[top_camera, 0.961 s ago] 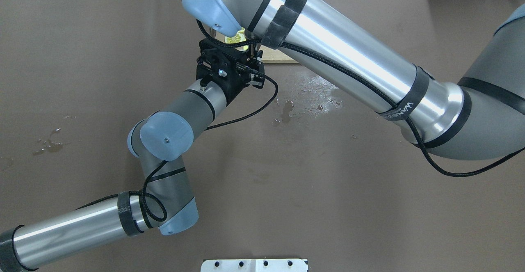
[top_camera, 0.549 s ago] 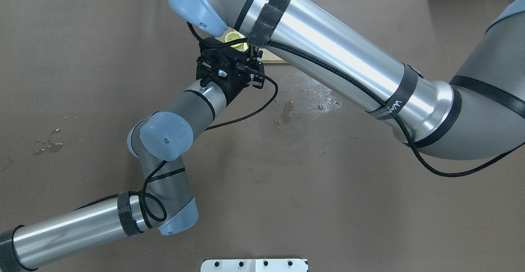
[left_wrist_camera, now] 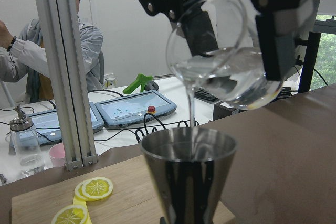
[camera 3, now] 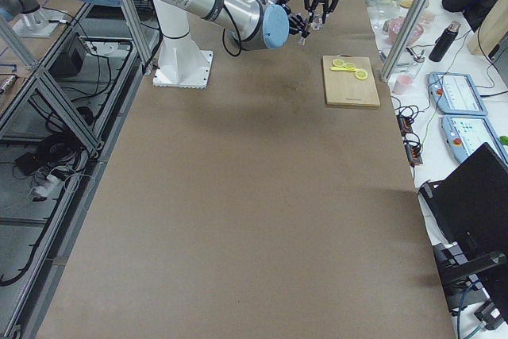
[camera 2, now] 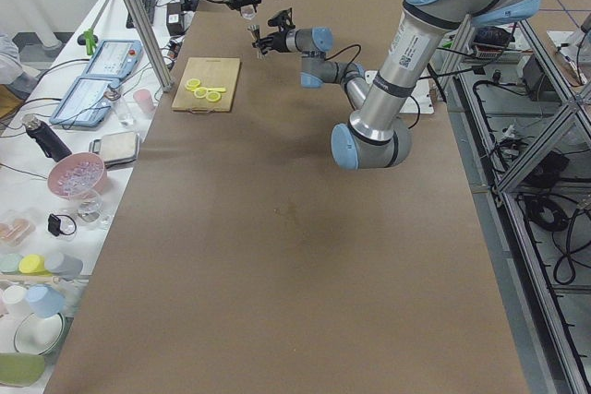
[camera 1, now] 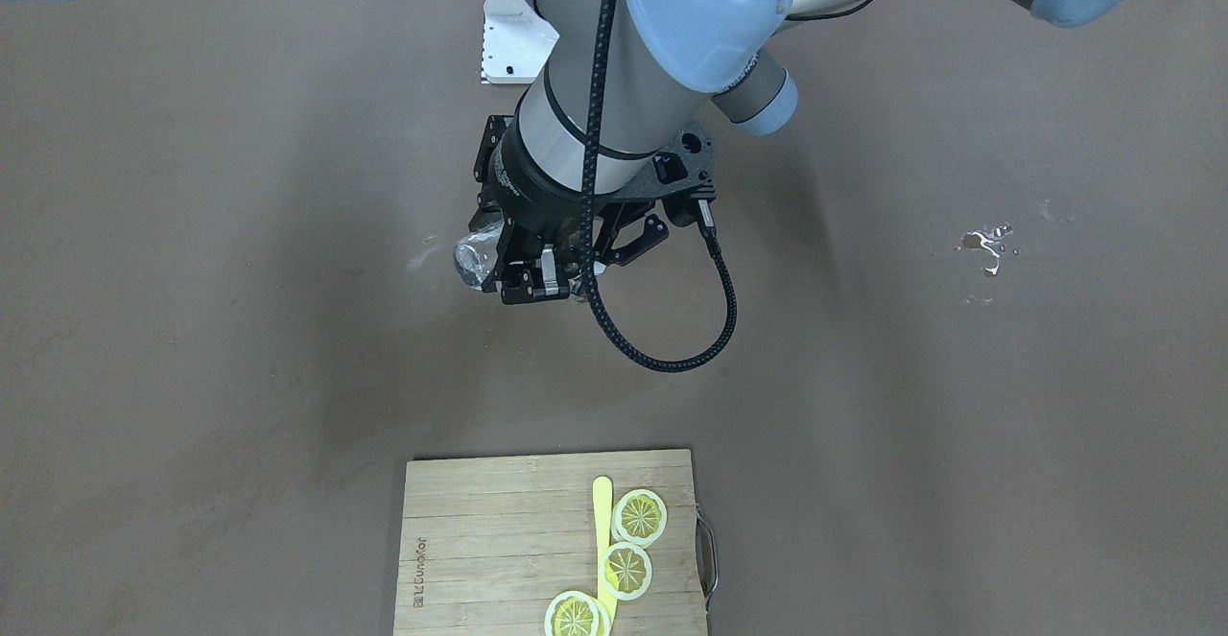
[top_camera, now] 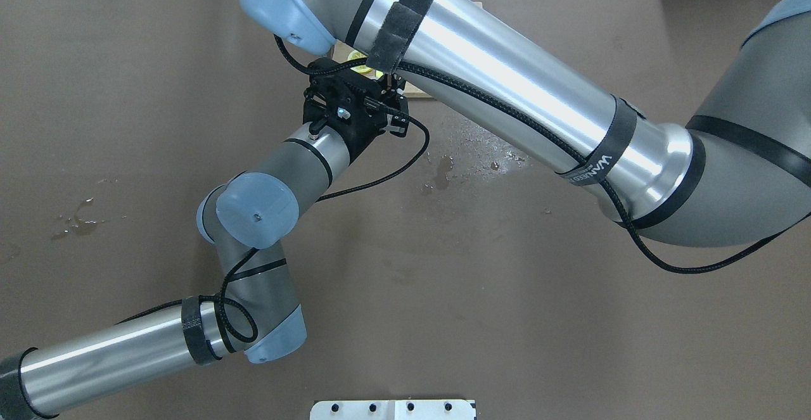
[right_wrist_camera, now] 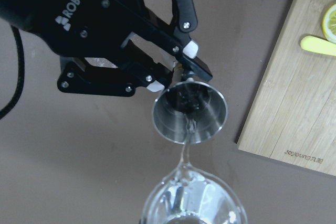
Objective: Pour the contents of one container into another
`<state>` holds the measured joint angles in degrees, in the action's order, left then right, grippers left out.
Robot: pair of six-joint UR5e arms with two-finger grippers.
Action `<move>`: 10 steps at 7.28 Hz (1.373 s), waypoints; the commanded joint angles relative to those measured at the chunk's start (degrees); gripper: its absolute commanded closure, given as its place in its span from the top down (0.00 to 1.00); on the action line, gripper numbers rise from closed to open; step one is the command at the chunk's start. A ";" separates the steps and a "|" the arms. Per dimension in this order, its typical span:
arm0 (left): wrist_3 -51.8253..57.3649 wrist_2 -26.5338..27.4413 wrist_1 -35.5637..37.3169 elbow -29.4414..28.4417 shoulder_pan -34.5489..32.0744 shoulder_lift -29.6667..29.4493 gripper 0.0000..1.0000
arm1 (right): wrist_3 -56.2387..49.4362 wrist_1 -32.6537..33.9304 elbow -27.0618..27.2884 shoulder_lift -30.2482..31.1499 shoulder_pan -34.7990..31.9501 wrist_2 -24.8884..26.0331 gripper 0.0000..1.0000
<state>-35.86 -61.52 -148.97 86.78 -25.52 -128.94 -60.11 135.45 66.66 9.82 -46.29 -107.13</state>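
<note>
Pouring set, water in transit.
Right gripper [left_wrist_camera: 231,40] clamped on tilted glass [left_wrist_camera: 220,61], its thin stream falling into upright steel cup [left_wrist_camera: 189,171] below; left gripper [right_wrist_camera: 173,66] clamped on cup's lower part, beside cutting board [camera 1: 499,540], table's far middle.

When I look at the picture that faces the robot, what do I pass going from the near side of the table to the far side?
Cutting board with lemon slices → glass in the right hand → white base plate. The left hand and its metal cup overlap that middle spot, so I skip them.
</note>
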 commanded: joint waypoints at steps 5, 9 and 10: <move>0.00 0.00 0.00 0.06 -0.05 0.00 0.00 | -0.09 -0.45 -0.30 0.02 0.68 -0.35 0.00; 0.00 0.00 0.00 -0.03 -0.05 0.09 0.00 | 0.08 -3.97 2.06 1.94 -1.95 -6.84 0.00; 0.00 0.09 0.00 -0.03 0.03 0.09 0.00 | 0.08 -4.14 4.08 3.34 -3.35 -8.77 0.00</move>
<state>-35.86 -61.48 -148.98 86.79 -25.54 -128.85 -60.06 131.70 68.76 11.76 -48.07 -113.58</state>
